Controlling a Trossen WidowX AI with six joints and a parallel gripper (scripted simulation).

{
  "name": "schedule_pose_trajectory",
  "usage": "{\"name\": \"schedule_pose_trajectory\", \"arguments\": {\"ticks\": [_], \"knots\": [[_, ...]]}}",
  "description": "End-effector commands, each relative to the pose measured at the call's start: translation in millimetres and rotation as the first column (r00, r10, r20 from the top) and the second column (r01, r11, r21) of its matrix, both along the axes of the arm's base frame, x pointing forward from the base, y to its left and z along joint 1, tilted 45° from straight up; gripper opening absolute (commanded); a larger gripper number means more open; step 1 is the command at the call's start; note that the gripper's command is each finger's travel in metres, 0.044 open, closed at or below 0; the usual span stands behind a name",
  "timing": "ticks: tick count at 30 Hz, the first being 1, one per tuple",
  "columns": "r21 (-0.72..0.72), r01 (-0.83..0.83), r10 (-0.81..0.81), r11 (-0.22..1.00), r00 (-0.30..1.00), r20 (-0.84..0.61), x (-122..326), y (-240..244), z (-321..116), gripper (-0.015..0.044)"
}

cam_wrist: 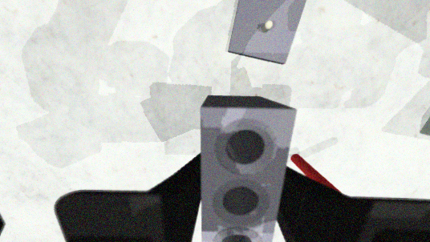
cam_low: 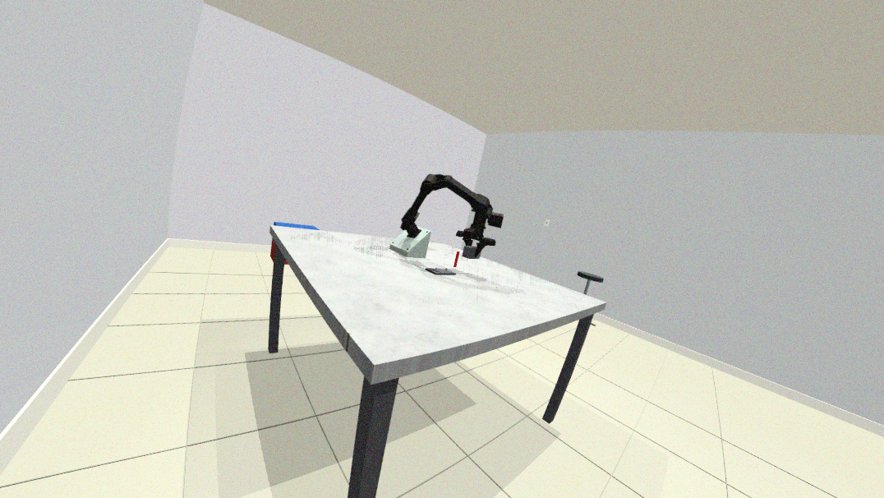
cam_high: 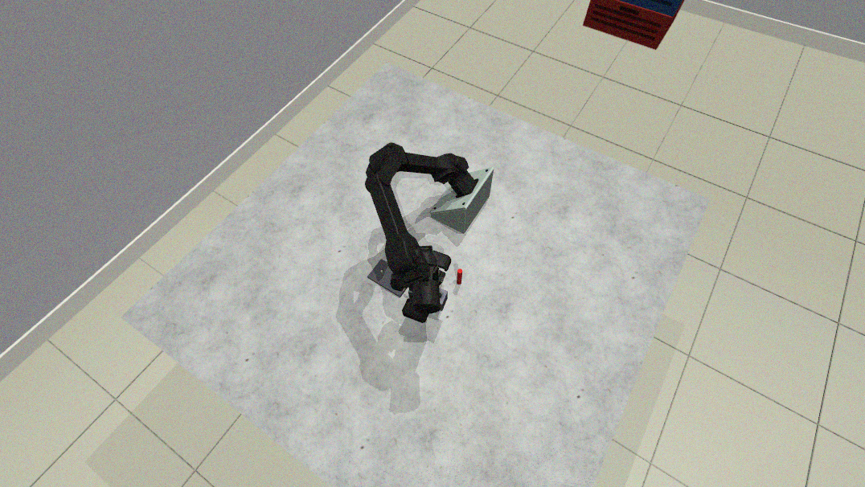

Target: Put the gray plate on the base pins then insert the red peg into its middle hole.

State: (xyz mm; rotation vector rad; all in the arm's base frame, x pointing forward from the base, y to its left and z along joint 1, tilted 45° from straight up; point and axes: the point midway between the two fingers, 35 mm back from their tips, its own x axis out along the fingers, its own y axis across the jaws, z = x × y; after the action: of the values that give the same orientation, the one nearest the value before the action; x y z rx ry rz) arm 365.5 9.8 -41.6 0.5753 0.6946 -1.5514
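the arm [cam_low: 454,188] curls up from its wedge-shaped mount [cam_low: 411,243] and bends down over the middle of the worktop [cam_low: 395,309]. its pincer [cam_wrist: 242,208] is clamped on the gray plate [cam_wrist: 245,160], one dark finger [cam_wrist: 120,212] pressed to each long side. the plate hangs above the worktop rather than lying on it, and in the wrist view it runs straight away from the camera, with two of its round holes in plain sight and a third cut off at the bottom edge.

the base [cam_wrist: 265,34] lies flat on the worktop just beyond the plate's far end, apart from it; one pale pin [cam_wrist: 269,25] shows on top, and i cannot make out a second. from the side, the base [cam_low: 440,270] is a thin dark slab near the pincer [cam_low: 473,246].

the red peg [cam_high: 460,276] stands upright on the worktop just beside the pincer, touching nothing that i can see. in the wrist view it pokes out from behind the right finger as a slanted red bar [cam_wrist: 313,173].
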Motion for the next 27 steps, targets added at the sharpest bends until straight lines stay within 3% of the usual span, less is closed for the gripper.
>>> {"name": "schedule_pose_trajectory", "arguments": {"ticks": [1,16,27], "knots": [[0.005,-0.001,0.001,1.000,1.000,0.007,1.9,10.7,8.9,0.0000],[0.001,0.001,-0.001,1.000,1.000,0.006,0.2,40.5,39.3,0.0000],[0.008,0.021,-0.021,1.000,0.999,0.028,0.3,10.7,48.4,0.0000]]}}
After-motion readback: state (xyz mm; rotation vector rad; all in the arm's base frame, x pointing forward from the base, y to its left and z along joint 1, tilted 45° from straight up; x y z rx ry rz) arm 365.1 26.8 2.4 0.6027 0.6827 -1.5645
